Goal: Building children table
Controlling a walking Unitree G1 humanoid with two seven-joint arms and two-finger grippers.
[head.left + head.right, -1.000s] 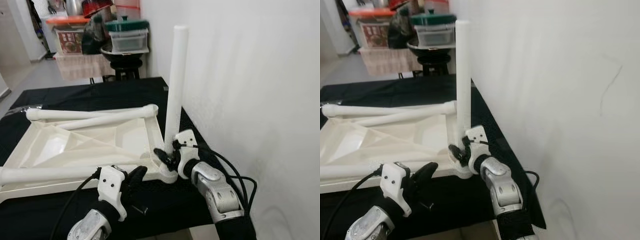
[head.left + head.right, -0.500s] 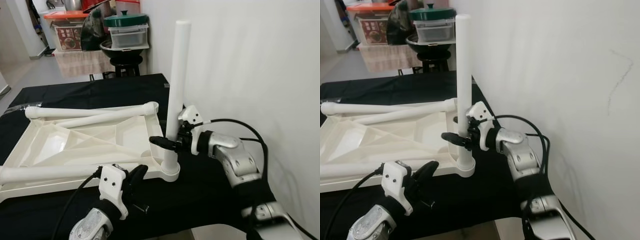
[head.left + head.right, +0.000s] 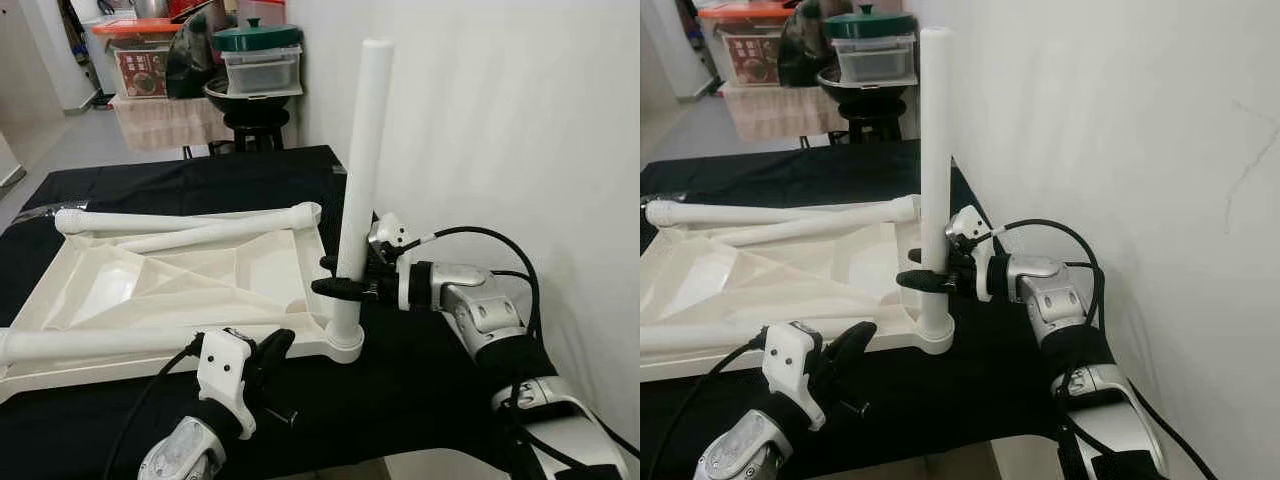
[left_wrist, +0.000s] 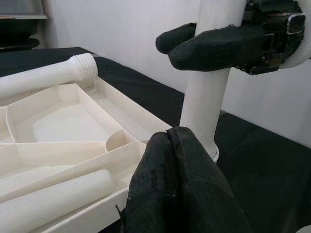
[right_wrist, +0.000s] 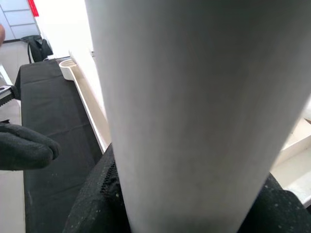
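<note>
Head views are taken first: the upright table leg point(image 3: 358, 180) stands in the corner socket of the upturned white tabletop point(image 3: 190, 285), which lies on the black-covered table point(image 3: 150, 185). The right gripper point(image 3: 338, 278) is closed around the leg just above the socket, whereas a second ago it was clamped lower, at the base; the grip has been raised, which suggests the leg is being turned home in stages. The leg's long axis is vertical, its free end pointing up, tilted slightly toward the wall point(image 3: 500, 120). Two loose legs point(image 3: 185, 222) are seen lying along the tabletop's far edge, another point(image 3: 90, 347) along its near edge. The left gripper point(image 3: 270, 352) hovers short of the near rim.

Left wrist view: its fingers point(image 4: 180, 189) are pressed together, empty, in the air, clear of the rim.

Right wrist view: the leg point(image 5: 194, 121) is seen gripped between the black pads point(image 5: 97, 204).
</note>
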